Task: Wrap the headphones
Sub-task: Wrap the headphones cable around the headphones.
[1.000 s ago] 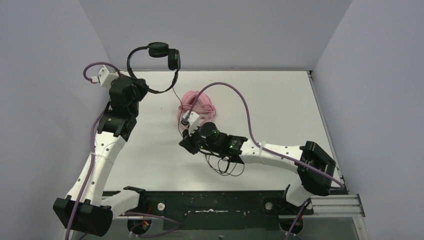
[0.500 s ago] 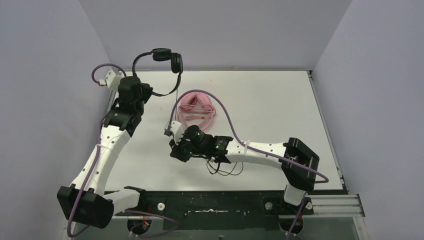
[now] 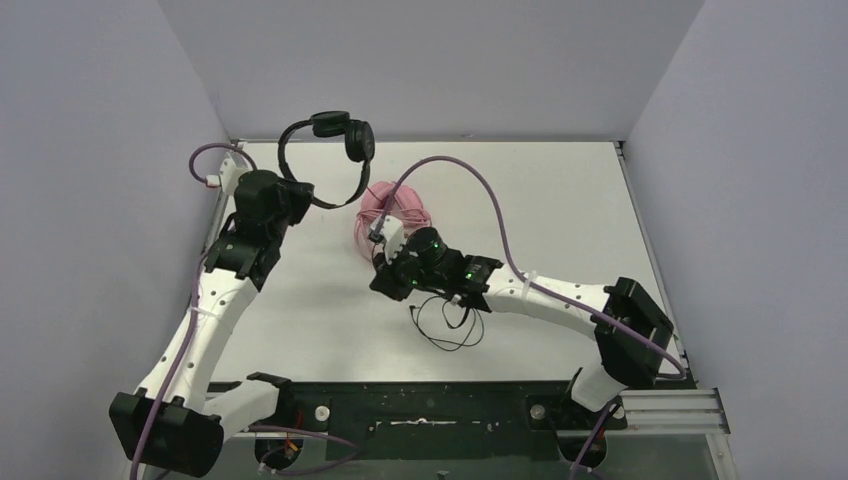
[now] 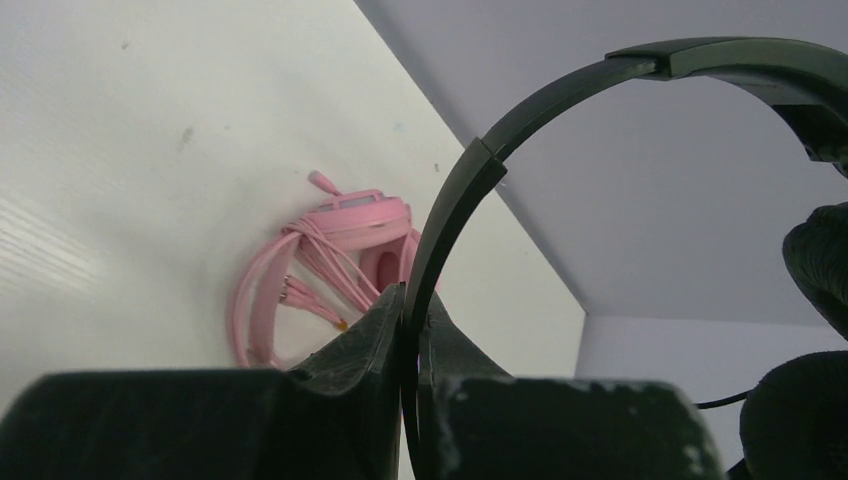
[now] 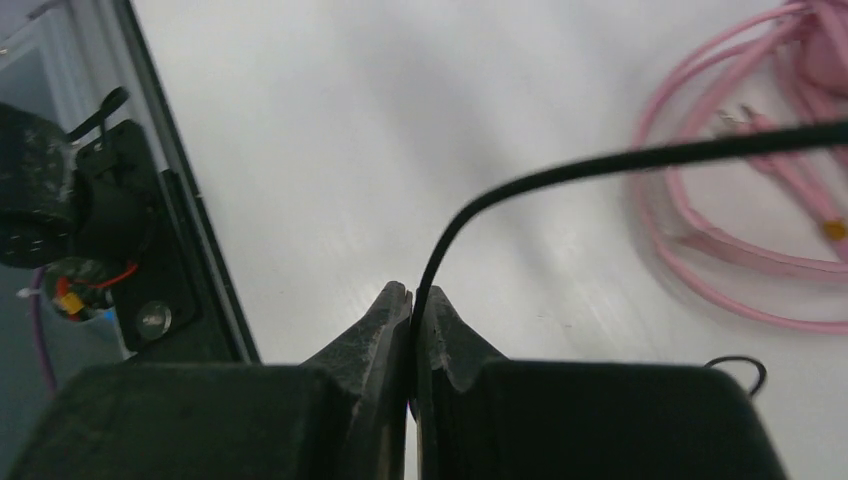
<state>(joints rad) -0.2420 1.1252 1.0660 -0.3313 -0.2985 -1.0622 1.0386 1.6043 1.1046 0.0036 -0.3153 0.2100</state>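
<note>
My left gripper (image 3: pixel 292 197) is shut on the headband of the black headphones (image 3: pixel 322 150) and holds them up above the table's far left; the band (image 4: pixel 520 125) arcs out of the jaws in the left wrist view. My right gripper (image 3: pixel 383 282) is shut on their thin black cable (image 5: pixel 560 172) near the table's middle. Slack cable (image 3: pixel 450 325) loops on the table under the right arm. The pink headphones (image 3: pixel 392 212), wound in their pink cable, lie on the table past the right gripper and also show in the left wrist view (image 4: pixel 330 250).
Grey walls close in the white table (image 3: pixel 560 200) at the back and both sides. A purple robot cable (image 3: pixel 480 190) arcs above the right arm. The black base rail (image 3: pixel 420 410) runs along the near edge.
My right gripper has swung right and away from me, back toward the pink headphones, with the cable in it. My left gripper has shifted slightly right with the black headphones.
</note>
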